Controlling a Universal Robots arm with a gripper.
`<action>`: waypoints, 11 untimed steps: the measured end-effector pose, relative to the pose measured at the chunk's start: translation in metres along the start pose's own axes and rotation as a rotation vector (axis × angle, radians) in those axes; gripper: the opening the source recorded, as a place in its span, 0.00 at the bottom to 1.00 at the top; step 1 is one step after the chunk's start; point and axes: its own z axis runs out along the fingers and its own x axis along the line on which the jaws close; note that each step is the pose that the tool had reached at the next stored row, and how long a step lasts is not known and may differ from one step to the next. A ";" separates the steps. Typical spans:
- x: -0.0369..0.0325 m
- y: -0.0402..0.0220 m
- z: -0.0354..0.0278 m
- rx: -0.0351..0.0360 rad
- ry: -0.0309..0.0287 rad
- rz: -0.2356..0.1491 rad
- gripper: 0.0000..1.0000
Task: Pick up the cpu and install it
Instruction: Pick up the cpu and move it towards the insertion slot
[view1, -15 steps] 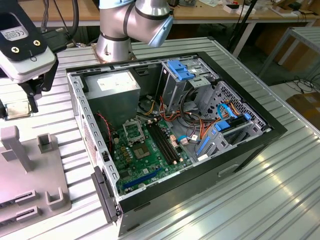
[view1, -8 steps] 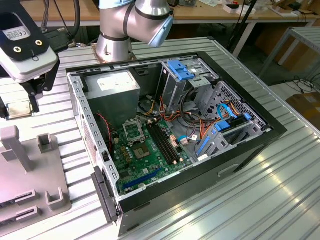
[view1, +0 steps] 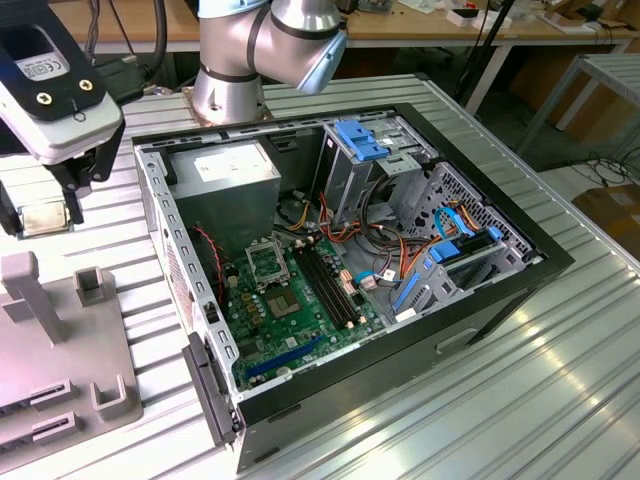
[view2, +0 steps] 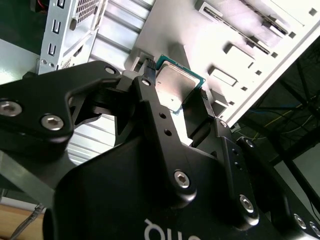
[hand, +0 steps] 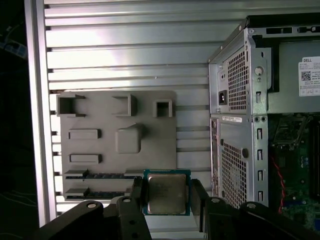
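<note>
cpu (hand: 166, 192) | pinched at two opposite edges between gripper (hand: 168, 190) jaws | outside computer case (view1: 400, 365), to the exterior view's left of it | square, no long axis; silver face up; edges parallel to case wall

On the ribbed aluminium table (view1: 520, 400) I work over, an open black metal computer case (view1: 420, 365) lies side-up, showing its green circuit board (view1: 290, 330), silver box-shaped power supply (view1: 235, 170) and blue plastic drive brackets (view1: 360, 140). A grey moulded plastic fixture plate (view1: 60, 350) sits just beside it, toward the exterior view's left.
</note>
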 end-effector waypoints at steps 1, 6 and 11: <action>-0.0004 0.0000 0.0000 0.0000 0.0001 0.000 0.47; -0.0033 0.0001 -0.0001 0.0000 0.0000 0.000 0.47; -0.0061 0.0002 -0.0002 0.0001 0.0000 0.000 0.47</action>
